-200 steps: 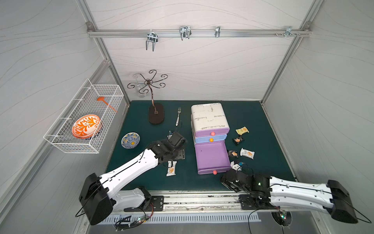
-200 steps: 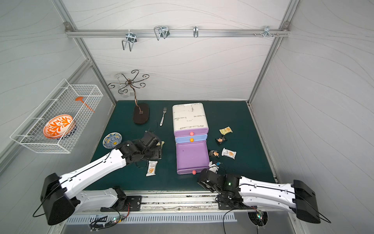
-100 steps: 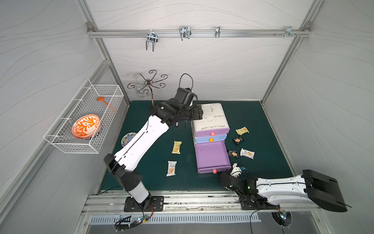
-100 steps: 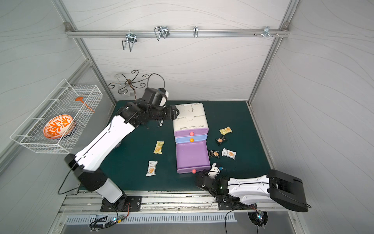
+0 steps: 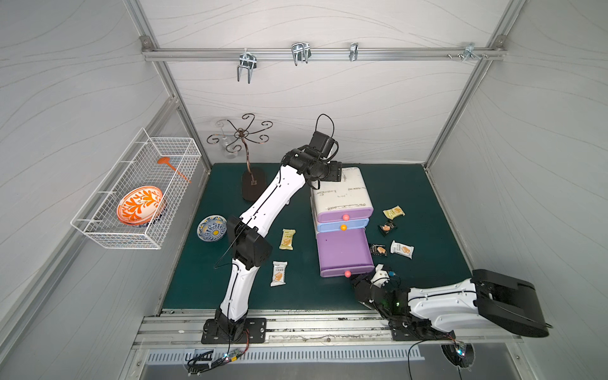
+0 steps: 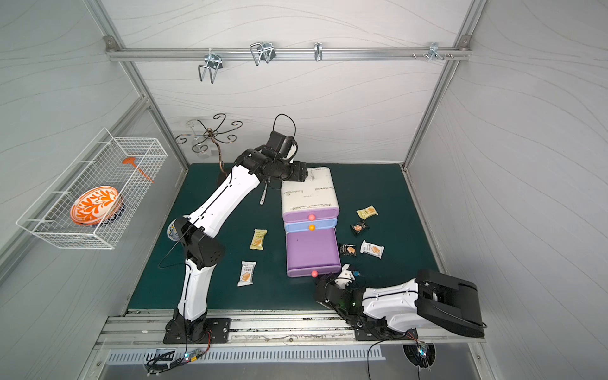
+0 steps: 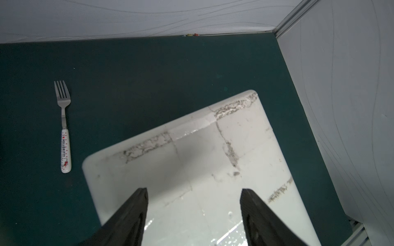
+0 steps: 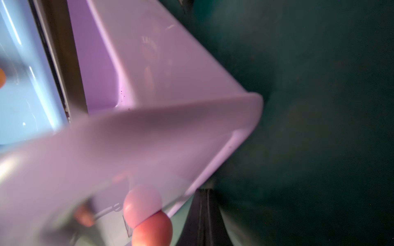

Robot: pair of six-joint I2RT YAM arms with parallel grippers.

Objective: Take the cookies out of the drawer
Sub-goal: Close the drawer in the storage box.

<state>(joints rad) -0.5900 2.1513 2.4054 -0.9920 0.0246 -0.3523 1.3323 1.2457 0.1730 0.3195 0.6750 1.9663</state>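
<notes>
The purple bottom drawer (image 5: 343, 250) (image 6: 312, 248) (image 8: 170, 138) stands pulled out, and its floor shows bare in both top views. Cookies lie on the green mat: a pale yellow packet (image 5: 287, 239) (image 6: 258, 239) and a white one (image 5: 279, 273) left of the drawer, several more (image 5: 402, 249) (image 6: 359, 227) on its right. My left gripper (image 5: 335, 172) (image 7: 194, 191) hovers open and empty over the white cabinet top (image 7: 213, 170), near its back left corner. My right gripper (image 5: 357, 279) (image 8: 205, 191) is shut on nothing, low on the mat beside the drawer's knob (image 8: 153, 231).
A fork (image 7: 64, 127) (image 6: 263, 197) lies left of the cabinet at the back. A blue patterned bowl (image 5: 212, 227) and a dark metal stand (image 5: 253, 184) sit at the left. A wire basket (image 5: 138, 197) with an orange plate hangs on the left wall.
My left arm rose from the mat left of the drawer and swung back over the cabinet top, leaving the pale yellow packet on the mat. The right arm folded back; its gripper stays by the knob.
</notes>
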